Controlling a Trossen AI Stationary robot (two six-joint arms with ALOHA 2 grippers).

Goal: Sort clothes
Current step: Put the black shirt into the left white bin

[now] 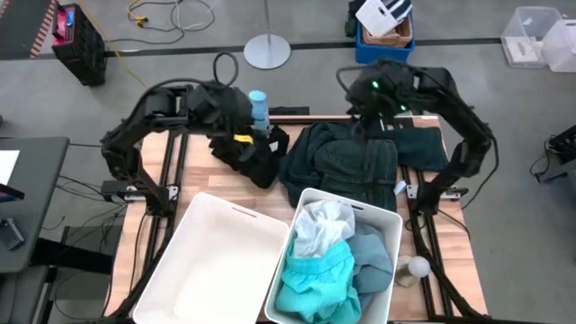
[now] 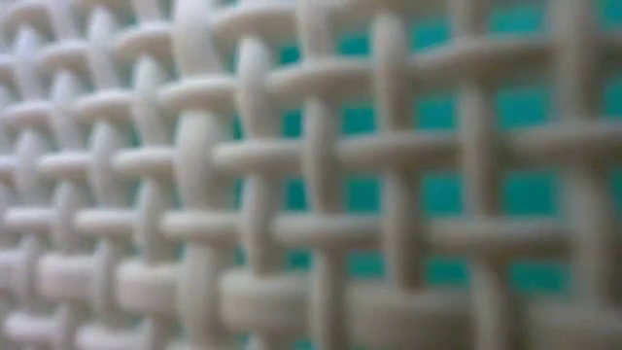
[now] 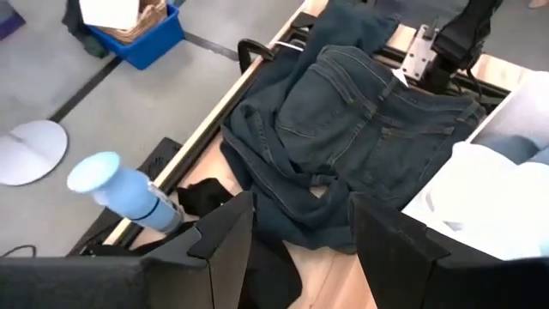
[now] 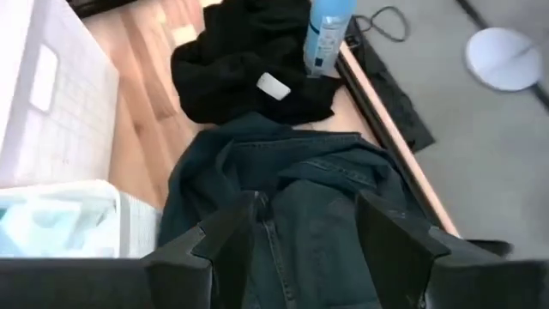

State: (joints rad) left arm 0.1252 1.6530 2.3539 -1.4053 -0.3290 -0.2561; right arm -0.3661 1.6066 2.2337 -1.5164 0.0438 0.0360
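Grey floor [image 1: 468,22] with cables [image 1: 162,13], a blue crate [image 1: 382,40].

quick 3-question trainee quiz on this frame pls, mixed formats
1. True or false: the left bin holds clothes.
2. Which garment lies nearest the blue bottle? A) turquoise garment B) black garment C) dark jeans
3. Fill in: both the left tool and the right tool are ____, holding nothing.

Key: 1 false, it looks empty; the right bin holds the light garments. 2 B. 3 open.
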